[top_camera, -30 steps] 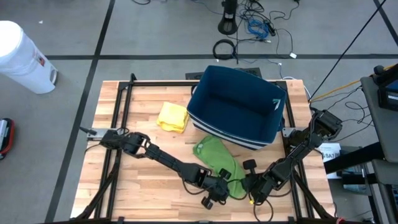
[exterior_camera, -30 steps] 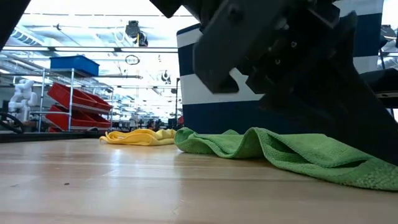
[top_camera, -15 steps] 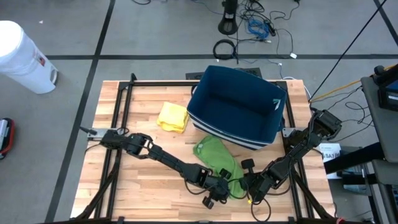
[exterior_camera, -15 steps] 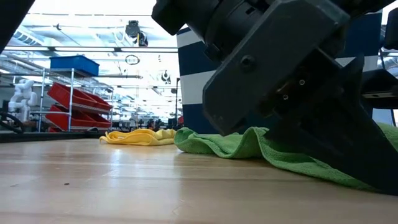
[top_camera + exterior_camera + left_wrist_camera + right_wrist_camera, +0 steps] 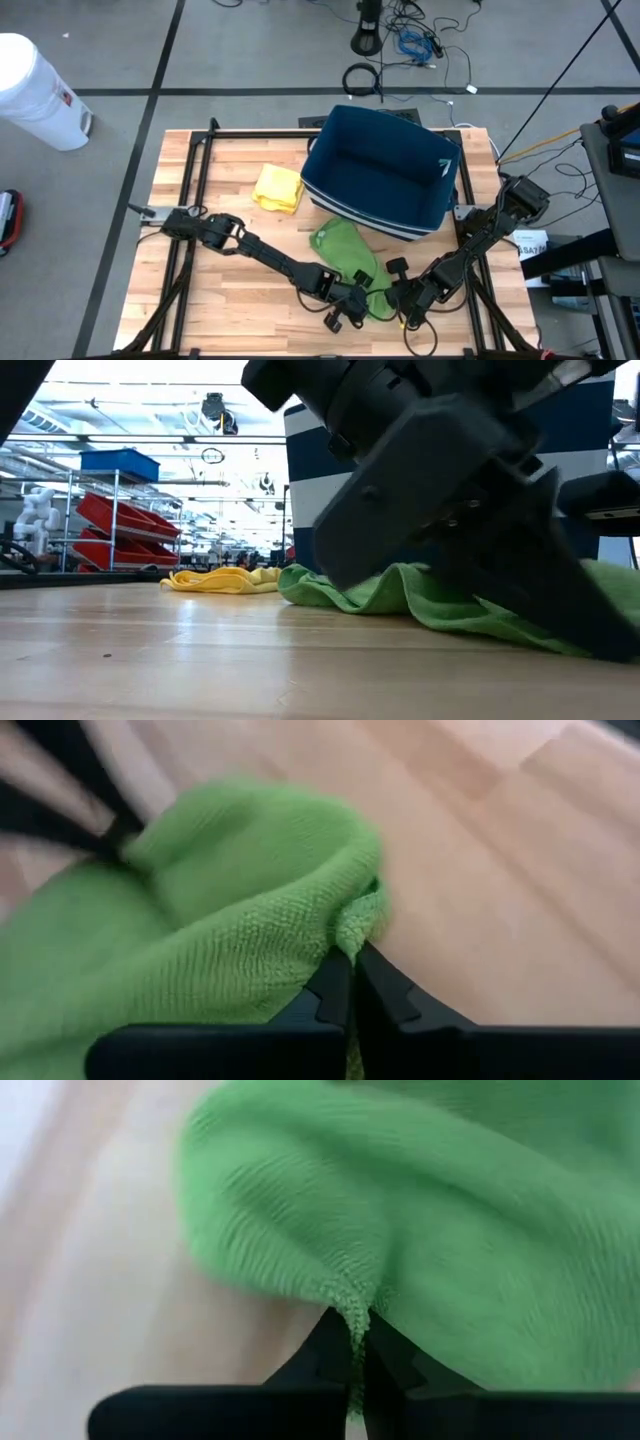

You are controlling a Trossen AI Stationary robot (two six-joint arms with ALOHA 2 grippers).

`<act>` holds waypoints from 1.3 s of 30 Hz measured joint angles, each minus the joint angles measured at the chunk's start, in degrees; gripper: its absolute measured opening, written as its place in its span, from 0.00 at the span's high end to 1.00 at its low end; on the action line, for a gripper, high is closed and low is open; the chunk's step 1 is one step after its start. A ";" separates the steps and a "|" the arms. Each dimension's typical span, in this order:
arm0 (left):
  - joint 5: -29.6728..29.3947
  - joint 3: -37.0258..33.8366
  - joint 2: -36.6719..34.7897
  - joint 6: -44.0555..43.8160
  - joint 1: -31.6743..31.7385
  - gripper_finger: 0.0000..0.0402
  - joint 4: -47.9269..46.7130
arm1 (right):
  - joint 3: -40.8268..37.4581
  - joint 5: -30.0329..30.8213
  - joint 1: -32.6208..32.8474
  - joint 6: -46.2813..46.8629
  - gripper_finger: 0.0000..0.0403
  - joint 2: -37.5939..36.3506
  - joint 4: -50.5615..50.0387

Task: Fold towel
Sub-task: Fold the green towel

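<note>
— So, where is the green towel (image 5: 348,258)?

— Crumpled on the pale wooden table (image 5: 230,290), near its front edge and just in front of the dark blue bin (image 5: 385,175). Its cloth is a looped, nubbly terry, bunched into soft rounded folds rather than lying flat.

— And the grippers?

— The left gripper (image 5: 350,982) has its two dark fingers pinched together on a hemmed edge of the towel; the cloth bulges up in a thick fold right above the fingertips. The right gripper (image 5: 357,1342) is likewise clamped on a puckered edge, the fabric gathered into a small wrinkle where the fingers meet. From above, both sit close together at the towel's front end.

— Anything else on the table?

— A yellow cloth (image 5: 278,187), rumpled into a rough square, lies beside the bin's left side, apart from the green one. The bin is rectangular with smooth walls and a white stripe near its base.
</note>
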 joint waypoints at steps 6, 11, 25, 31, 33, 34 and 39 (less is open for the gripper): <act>-4.00 -0.05 -8.40 2.21 -0.40 0.99 -5.26 | 1.85 -6.40 0.62 -3.75 1.00 -5.14 -0.41; -4.39 0.00 -17.25 4.30 -1.96 1.00 -8.51 | 4.76 -7.13 1.88 -11.73 1.00 -14.47 -0.35; -4.37 0.16 -33.27 3.67 -5.83 1.00 -3.54 | 18.50 -3.43 5.06 -33.55 1.00 -34.95 -2.13; -16.19 0.12 -32.74 6.19 -6.12 1.00 -7.72 | 19.38 0.03 4.25 -33.41 1.00 -33.88 -6.38; -22.45 0.12 -32.64 6.33 -5.64 1.00 -8.46 | 19.38 6.35 3.22 -31.78 1.00 -33.67 -9.16; -22.47 0.12 -32.64 6.31 -5.30 1.00 -8.82 | 19.38 9.05 2.57 -30.49 1.00 -33.67 -10.94; -22.26 0.12 -32.64 5.21 -4.30 1.00 -8.32 | 19.38 10.81 -0.48 -27.22 1.00 -33.60 -14.13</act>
